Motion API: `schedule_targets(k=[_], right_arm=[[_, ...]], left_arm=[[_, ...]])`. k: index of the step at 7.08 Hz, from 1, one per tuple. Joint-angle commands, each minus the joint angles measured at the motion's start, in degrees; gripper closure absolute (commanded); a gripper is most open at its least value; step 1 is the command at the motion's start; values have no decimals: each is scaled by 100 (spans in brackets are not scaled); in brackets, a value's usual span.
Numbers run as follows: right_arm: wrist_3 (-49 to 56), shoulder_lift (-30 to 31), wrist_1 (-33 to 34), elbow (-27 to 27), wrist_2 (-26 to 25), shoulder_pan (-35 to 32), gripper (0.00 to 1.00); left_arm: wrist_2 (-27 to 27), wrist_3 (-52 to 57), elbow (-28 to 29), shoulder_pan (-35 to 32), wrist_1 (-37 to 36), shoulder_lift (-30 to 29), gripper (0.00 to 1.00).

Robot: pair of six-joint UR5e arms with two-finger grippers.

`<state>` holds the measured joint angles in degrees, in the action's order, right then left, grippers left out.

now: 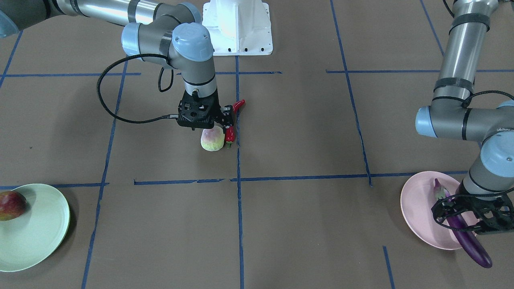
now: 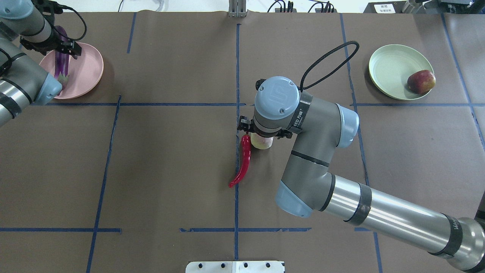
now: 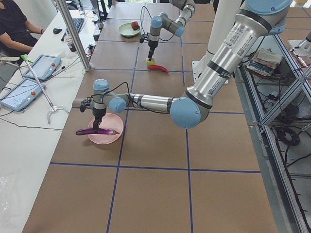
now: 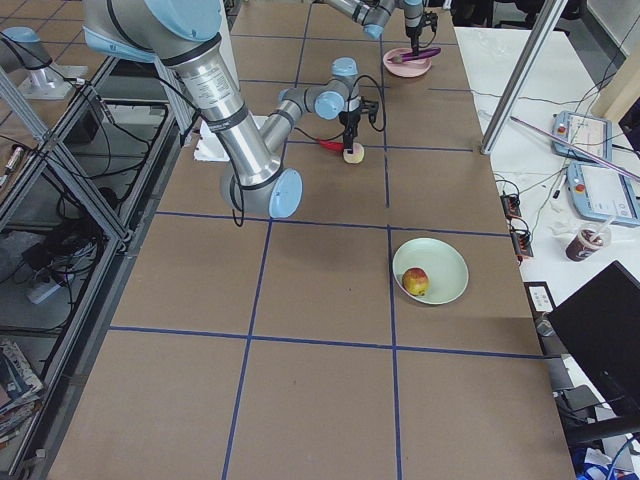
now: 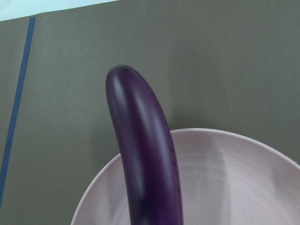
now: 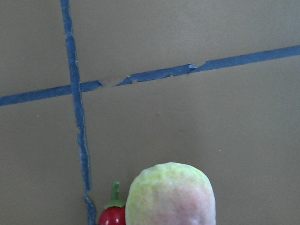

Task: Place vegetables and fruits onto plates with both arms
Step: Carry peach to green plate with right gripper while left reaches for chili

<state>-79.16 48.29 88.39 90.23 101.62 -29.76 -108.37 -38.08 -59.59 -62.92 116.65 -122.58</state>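
Observation:
My left gripper (image 1: pixel 461 218) is open just over the purple eggplant (image 1: pixel 472 247), which lies on the pink plate (image 1: pixel 417 204); its blunt end sticks out past the rim. The left wrist view shows the eggplant (image 5: pixel 145 150) on the plate (image 5: pixel 225 178). My right gripper (image 1: pixel 211 127) is open and points down just over the pale green fruit (image 1: pixel 212 140), which rests on the table. The red chili (image 2: pixel 244 163) lies against that fruit. The red-and-yellow fruit (image 2: pixel 421 81) sits on the green plate (image 2: pixel 392 68).
The white base block (image 1: pixel 237 28) stands at the robot's side of the table. Blue tape lines (image 1: pixel 239 224) cross the brown table cover. A side table with tablets and a seated person (image 3: pixel 12 24) runs along the far edge.

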Motion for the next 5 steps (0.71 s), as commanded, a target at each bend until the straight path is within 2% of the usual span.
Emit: schedule_targets(k=[1, 3, 4, 5], right_arm=[[-29, -145, -6, -269, -2, 23, 0], [23, -101, -6, -400, -115, 84, 0], [32, -170, -6, -566, -177, 102, 0], [32, -154, -6, -594, -178, 102, 5]], left_arm=[[-9, -50, -26, 26, -2, -55, 0], [-35, -644, -209, 261, -2, -108, 0], [-44, -1144, -559, 507, -63, -99, 0], [-44, -1723, -841, 857, -81, -99, 0]])
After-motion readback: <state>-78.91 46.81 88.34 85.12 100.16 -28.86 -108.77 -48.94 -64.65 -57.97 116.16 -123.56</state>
